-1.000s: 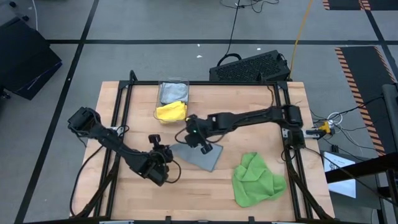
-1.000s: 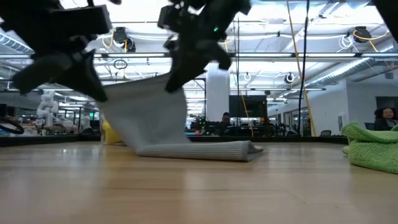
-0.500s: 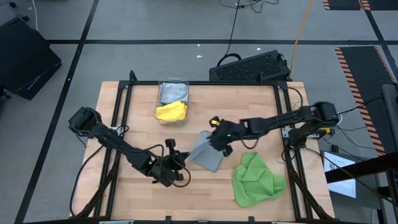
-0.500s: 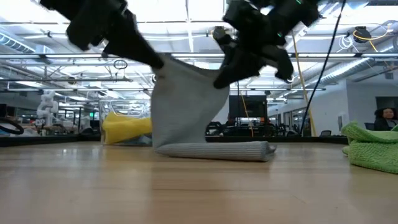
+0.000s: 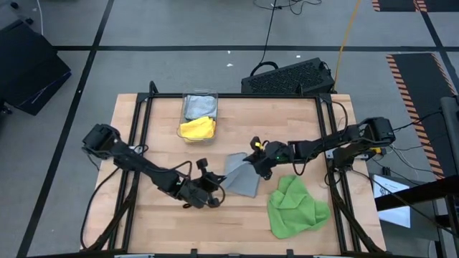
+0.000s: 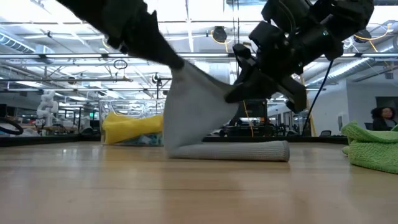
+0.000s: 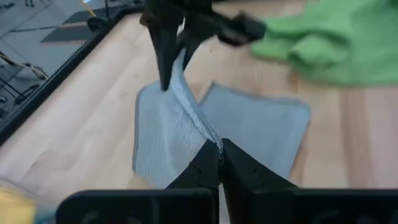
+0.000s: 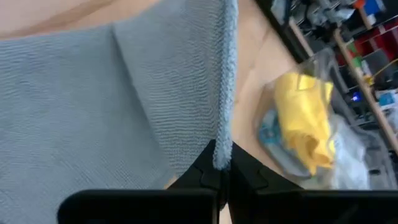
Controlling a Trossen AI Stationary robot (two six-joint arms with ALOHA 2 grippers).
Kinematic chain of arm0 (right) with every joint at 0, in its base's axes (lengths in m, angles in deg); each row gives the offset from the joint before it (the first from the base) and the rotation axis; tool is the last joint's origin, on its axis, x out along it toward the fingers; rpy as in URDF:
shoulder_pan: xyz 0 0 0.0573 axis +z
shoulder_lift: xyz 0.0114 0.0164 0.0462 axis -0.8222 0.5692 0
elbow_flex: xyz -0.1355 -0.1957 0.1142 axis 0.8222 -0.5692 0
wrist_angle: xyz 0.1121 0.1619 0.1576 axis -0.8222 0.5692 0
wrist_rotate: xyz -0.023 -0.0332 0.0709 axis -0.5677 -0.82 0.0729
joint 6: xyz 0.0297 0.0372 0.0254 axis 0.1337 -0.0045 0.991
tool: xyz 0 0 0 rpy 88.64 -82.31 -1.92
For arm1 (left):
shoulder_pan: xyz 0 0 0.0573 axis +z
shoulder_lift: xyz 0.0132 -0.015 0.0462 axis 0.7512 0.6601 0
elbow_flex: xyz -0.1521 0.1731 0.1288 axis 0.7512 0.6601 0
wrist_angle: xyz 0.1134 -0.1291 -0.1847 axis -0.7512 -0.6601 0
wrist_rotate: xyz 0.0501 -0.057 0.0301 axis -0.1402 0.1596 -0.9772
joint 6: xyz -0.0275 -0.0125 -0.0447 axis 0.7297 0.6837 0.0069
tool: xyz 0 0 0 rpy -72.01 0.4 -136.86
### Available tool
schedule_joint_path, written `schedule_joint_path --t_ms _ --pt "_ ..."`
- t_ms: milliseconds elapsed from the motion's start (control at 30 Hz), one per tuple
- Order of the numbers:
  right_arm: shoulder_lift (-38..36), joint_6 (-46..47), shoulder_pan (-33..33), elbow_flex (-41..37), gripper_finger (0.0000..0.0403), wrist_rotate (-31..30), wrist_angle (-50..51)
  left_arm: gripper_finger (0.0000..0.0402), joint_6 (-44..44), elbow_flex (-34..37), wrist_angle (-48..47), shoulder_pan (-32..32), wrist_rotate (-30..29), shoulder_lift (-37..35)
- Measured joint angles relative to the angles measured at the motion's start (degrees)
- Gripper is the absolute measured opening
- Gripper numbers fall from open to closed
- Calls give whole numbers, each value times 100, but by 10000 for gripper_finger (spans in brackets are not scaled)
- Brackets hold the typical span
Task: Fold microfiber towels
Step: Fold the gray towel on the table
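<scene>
Fingers point(image 7: 219, 155) pinch grey towel point(image 7: 186, 134) hem.

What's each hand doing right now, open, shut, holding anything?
Left hand: shut on the grey towel's raised edge.
Right hand: shut on the same edge's other corner.

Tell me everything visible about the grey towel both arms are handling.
The grey towel is a soft ribbed microfiber cloth with a stitched hem, lying mid-table on the wooden table, beside the bright green towel. Its lower part rests flat on the wood; one edge is lifted and stretched taut between the left gripper and the right gripper, each shut on a corner, so it is partly folded over itself.
</scene>
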Motion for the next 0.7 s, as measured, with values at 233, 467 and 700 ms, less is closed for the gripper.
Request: schedule_joint_path --t_ms 233,467,700 --pt "-241 979 342 29 0 -477 581 4 -531 -16 -1024 216 -29 84" --pt "-598 2864 822 577 0 -956 1571 5 -2054 -7 -1316 624 -15 -583" --pt "-538 4610 1304 1765 0 -1669 3418 7 -3590 -18 -289 818 590 -1207"
